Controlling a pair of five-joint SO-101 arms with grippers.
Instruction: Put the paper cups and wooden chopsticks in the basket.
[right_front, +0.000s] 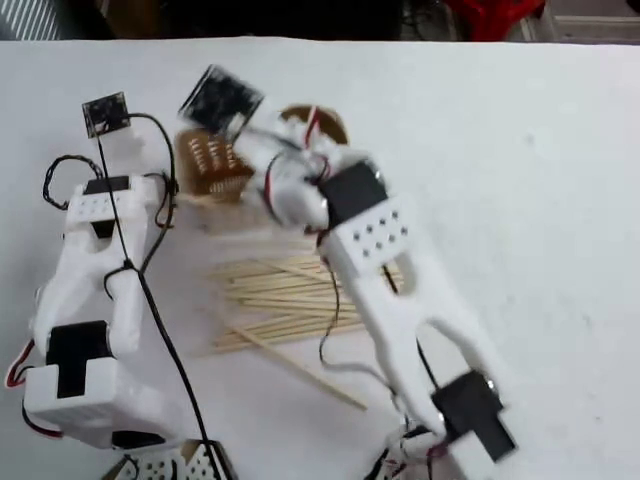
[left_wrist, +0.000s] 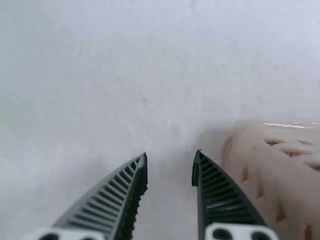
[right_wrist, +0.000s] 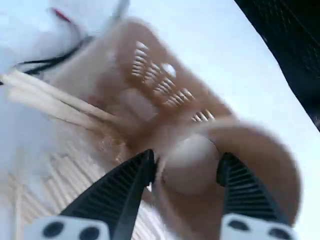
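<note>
Because the brown paper cup (right_wrist: 192, 172) is thin, round and smooth, pinched between the ribbed fingers of the right gripper (right_wrist: 186, 156), it could crush or slip short of the slotted brown basket (right_wrist: 150, 85) just beyond the fingertips. Slender wooden chopsticks (right_wrist: 45, 97) lie heaped beside that gripper, easily scattered; the left gripper (left_wrist: 171, 155) hangs open, empty, beside the basket.

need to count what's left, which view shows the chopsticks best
High view: the pile of chopsticks lies spread on the table, partly under the right arm. Right wrist view catches a few blurred chopsticks; left wrist view faces mostly bare table.
</note>
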